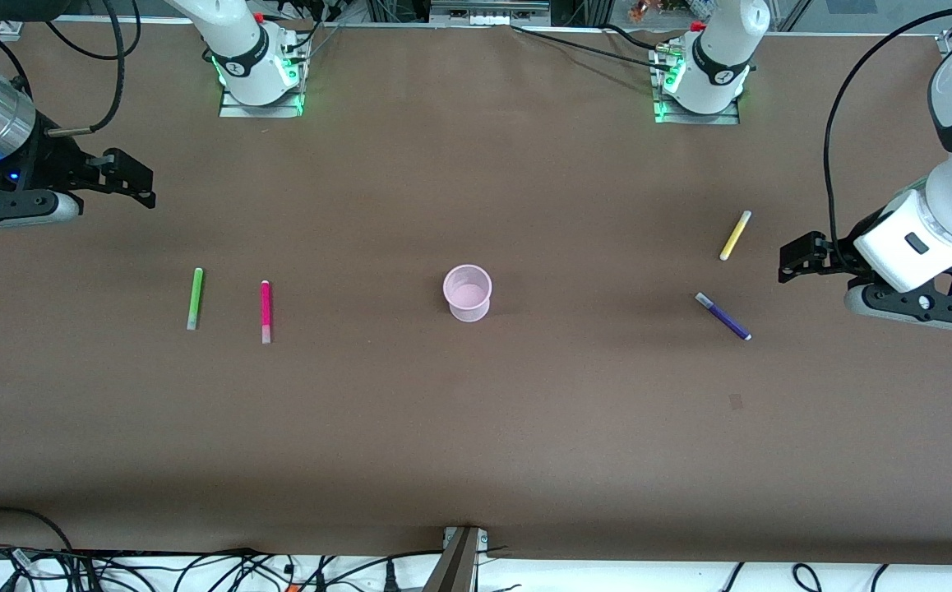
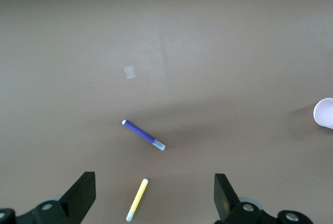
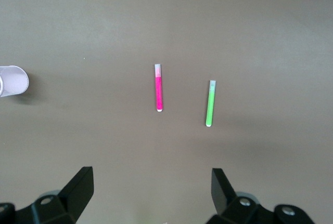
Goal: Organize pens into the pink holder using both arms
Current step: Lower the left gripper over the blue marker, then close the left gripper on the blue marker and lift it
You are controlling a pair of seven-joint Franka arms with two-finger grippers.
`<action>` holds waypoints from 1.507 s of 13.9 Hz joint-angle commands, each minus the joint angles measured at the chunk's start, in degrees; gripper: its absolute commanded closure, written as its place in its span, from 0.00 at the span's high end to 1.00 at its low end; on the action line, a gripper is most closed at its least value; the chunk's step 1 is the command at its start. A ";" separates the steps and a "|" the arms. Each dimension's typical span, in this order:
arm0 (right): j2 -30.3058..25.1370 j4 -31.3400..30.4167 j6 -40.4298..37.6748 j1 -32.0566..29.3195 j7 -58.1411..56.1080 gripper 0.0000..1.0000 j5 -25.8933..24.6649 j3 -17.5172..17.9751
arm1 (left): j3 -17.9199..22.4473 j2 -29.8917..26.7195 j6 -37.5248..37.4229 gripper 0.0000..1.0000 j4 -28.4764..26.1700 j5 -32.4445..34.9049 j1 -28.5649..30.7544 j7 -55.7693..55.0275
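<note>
The pink holder (image 1: 468, 292) stands upright and empty at the table's middle; it also shows in the left wrist view (image 2: 324, 113) and the right wrist view (image 3: 12, 81). The green pen (image 1: 195, 298) (image 3: 209, 103) and the magenta pen (image 1: 265, 311) (image 3: 158, 87) lie toward the right arm's end. The yellow pen (image 1: 735, 235) (image 2: 137, 199) and the purple pen (image 1: 723, 316) (image 2: 144, 135) lie toward the left arm's end. My left gripper (image 1: 795, 260) (image 2: 155, 195) is open and empty, up in the air beside the yellow pen. My right gripper (image 1: 132, 179) (image 3: 152, 193) is open and empty, up above the table at its own end.
The brown table (image 1: 476, 427) carries a small pale patch (image 1: 736, 401) nearer to the front camera than the purple pen. Both arm bases (image 1: 261, 78) (image 1: 700, 86) stand at the table's back edge. Cables (image 1: 196, 567) hang along the front edge.
</note>
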 commanded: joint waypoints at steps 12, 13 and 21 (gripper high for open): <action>0.42 1.61 -1.36 0.38 -0.67 1.00 0.34 -0.09 | 0.23 3.61 9.44 1.00 -14.39 -1.52 6.01 -17.49; 0.42 1.61 -1.44 0.38 -0.58 1.00 0.34 -0.09 | 0.23 3.70 12.86 1.00 -17.99 -1.43 6.01 -20.47; 0.33 1.61 -1.71 0.73 -0.66 1.00 0.26 -0.09 | 0.23 10.81 34.86 1.00 -32.35 -1.43 6.27 -34.02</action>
